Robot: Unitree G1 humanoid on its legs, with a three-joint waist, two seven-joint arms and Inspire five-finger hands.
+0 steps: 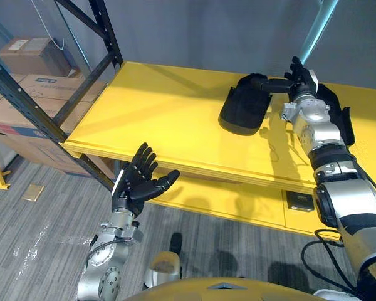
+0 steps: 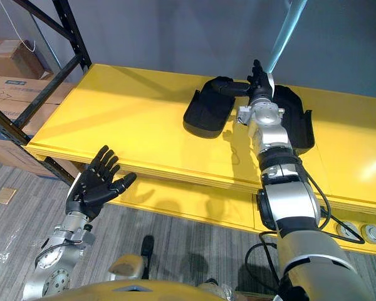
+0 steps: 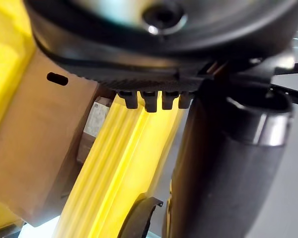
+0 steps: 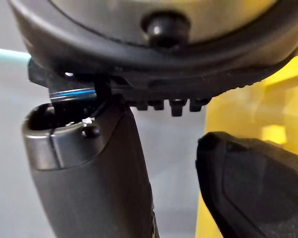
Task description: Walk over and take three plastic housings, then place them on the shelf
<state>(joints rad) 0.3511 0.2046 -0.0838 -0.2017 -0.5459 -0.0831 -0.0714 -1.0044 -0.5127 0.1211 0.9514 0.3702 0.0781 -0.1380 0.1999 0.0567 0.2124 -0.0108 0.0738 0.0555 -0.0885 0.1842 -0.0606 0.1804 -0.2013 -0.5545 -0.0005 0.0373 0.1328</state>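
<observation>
Plastic housing (image 1: 243,105) lies on yellow shelf (image 1: 156,106) just left of right hand (image 1: 302,78), long axis far-to-near, far end at the splayed thumb, fingers straight; left hand (image 1: 135,185) spread, empty, well apart.

Wall (image 1: 194,31): plain grey-blue, pale cyan light streak (image 1: 320,25) at upper right. Yellow shelf (image 1: 156,119): glossy top, lower yellow tier (image 1: 238,204) beneath. Dark metal rack frame (image 1: 106,28) with diagonal braces at shelf's left end. Cardboard boxes (image 1: 31,56) stacked beyond frame. Floor (image 1: 44,238): grey striped carpet.
</observation>
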